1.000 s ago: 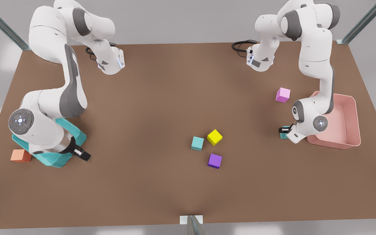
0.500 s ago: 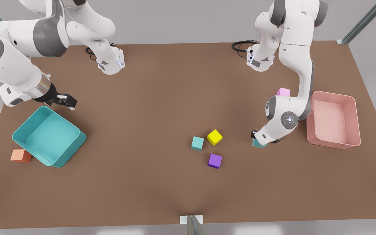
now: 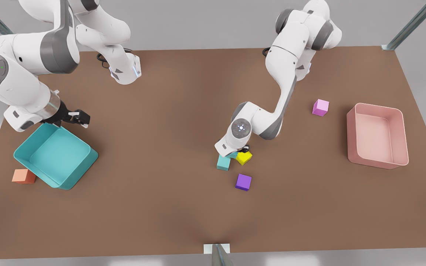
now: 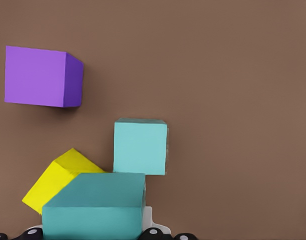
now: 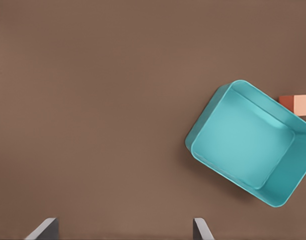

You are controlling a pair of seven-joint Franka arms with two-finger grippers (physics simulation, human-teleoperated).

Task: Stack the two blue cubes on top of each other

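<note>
One blue cube [image 3: 223, 163] rests on the table in the middle, also seen in the left wrist view [image 4: 140, 146]. My left gripper [image 3: 237, 152] is shut on the other blue cube [image 4: 95, 205] and holds it low, just beside the resting one and partly over the yellow cube [image 3: 244, 158]. From the front, the wrist hides most of the held cube [image 3: 232, 155]. Far off at the front view's left, my right gripper [image 3: 80, 117] hangs open above the far rim of the teal tray [image 3: 56, 157], nothing between its fingers [image 5: 45, 230].
A purple cube [image 3: 243, 182] lies just in front of the blue and yellow cubes. A pink cube [image 3: 320, 107] and a pink tray [image 3: 377, 135] sit at the front view's right. An orange cube [image 3: 23, 176] lies beside the teal tray.
The left arm has carried its blue cube from beside the pink tray toward the front view's left, up to the middle cubes. The right arm rose from the teal tray, then barely shifted.
</note>
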